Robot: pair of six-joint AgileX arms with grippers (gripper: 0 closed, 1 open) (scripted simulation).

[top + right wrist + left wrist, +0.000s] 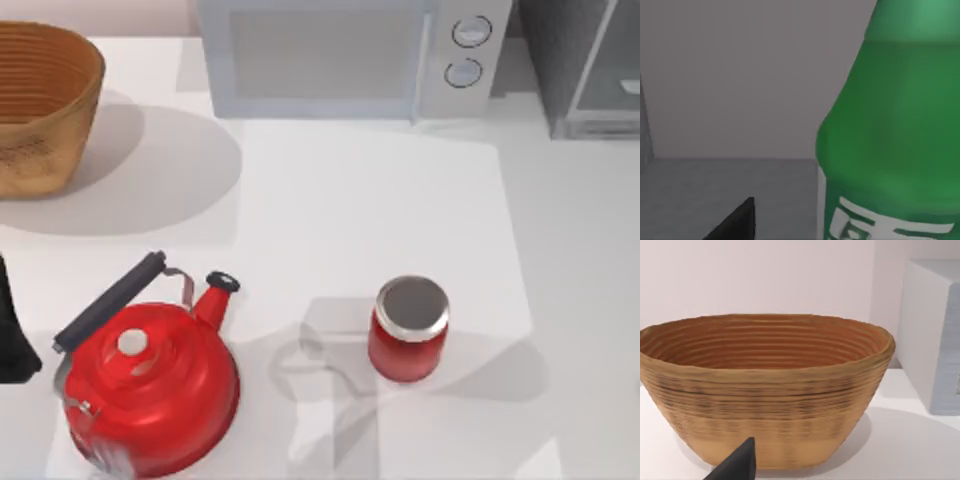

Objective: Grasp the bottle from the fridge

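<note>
Right gripper: one dark fingertip (737,220) shows at the lower left of the right wrist view; whether the fingers stand apart or together cannot be told. Nothing is seen clamped.

Bottle (890,130): glossy green, pale label lettering low on its body; very near the right wrist camera, right half of that frame, upright on the grey floor of the fridge (730,90), plain grey wall behind. Beside the fingertip, not touching it as far as can be seen.

Left gripper: parked at the left edge of the top view; one dark fingertip (737,465) at the lower middle of the left wrist view, facing the woven basket (765,390). Finger state cannot be told.

Nearer table items, top view: red kettle (150,385) lower left; red jar (408,330) with silver lid lower centre-right.

Farther items: basket upper left; microwave (340,55) upper centre; fridge cabinet upper right corner.

Handling note, as judgement: centre the bottle's body between the fingers below the shoulder, close squarely, keep it upright, then draw straight out clear of the door frame.
</note>
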